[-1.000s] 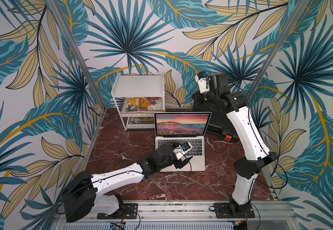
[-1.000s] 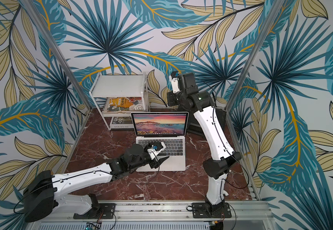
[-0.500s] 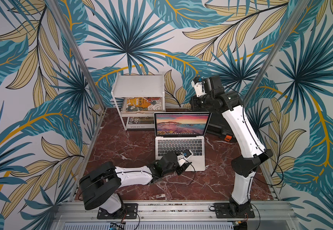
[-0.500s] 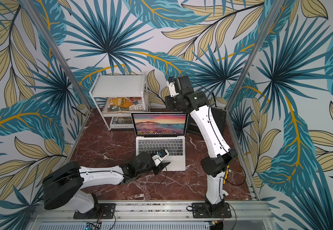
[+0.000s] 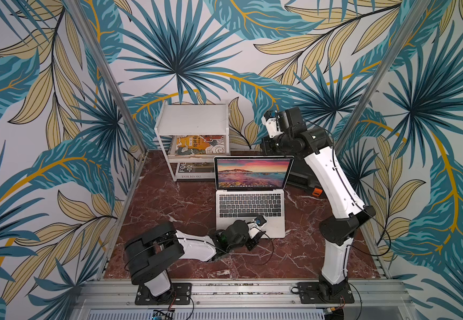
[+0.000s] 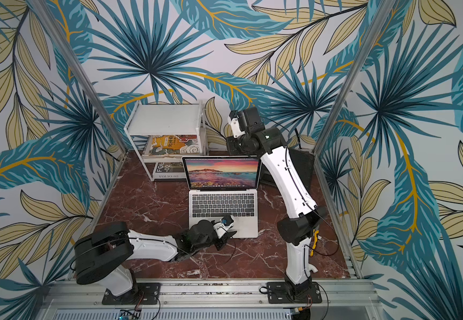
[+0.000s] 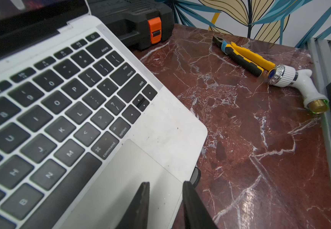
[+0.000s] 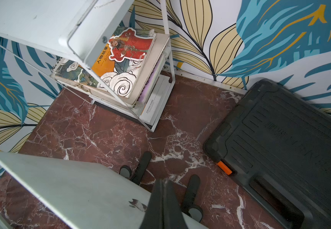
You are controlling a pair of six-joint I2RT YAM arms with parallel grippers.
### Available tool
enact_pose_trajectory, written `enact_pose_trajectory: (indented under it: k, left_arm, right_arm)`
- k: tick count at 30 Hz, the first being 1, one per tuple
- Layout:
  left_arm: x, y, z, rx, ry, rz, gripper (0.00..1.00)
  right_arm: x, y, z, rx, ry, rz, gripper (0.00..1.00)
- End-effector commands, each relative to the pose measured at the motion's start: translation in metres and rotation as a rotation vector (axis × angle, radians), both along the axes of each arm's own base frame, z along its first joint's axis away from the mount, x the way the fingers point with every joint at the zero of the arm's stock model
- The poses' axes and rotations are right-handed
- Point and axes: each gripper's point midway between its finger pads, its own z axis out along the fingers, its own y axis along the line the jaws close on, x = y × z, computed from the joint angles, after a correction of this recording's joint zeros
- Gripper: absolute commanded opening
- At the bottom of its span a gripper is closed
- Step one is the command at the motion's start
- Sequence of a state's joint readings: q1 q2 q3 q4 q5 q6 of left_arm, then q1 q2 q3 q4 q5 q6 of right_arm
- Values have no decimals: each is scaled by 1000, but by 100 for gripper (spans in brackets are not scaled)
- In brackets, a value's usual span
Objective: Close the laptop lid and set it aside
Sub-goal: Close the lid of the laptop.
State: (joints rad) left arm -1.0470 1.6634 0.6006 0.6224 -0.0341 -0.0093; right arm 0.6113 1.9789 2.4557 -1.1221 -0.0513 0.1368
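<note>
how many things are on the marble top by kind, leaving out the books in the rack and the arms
laptop: 1
laptop stand: 1
shelf rack: 1
tool case: 1
pliers: 1
spray nozzle: 1
total: 6

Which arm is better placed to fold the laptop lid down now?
Right. The right gripper, shut, hangs behind the laptop lid, by its outer shell, and could likely push it closed. The left gripper sits over the trackpad at the front of the laptop.
</note>
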Motion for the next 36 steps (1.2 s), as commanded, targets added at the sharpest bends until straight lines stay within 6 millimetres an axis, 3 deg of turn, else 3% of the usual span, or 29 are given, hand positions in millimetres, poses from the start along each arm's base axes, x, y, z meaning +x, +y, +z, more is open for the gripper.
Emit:
enact_pose_trajectory:
  k: [1,11,30,36]
  left_arm:
    - [1,-3,2,-45,-7,20,32]
    - [-4,-4,-17,-24,12,40,30]
    - [-3,-4,-27,-38,20,52,31]
    - [1,-1,-30,-30,11,79,31]
  right_arm:
    - [-5,6,-17,-37,48,33,0]
    - [-14,13,-25,-50,67,66,0]
    - [-41,12,-26,-58,64,90,0]
    - [-53,16,-34,-57,65,97,0]
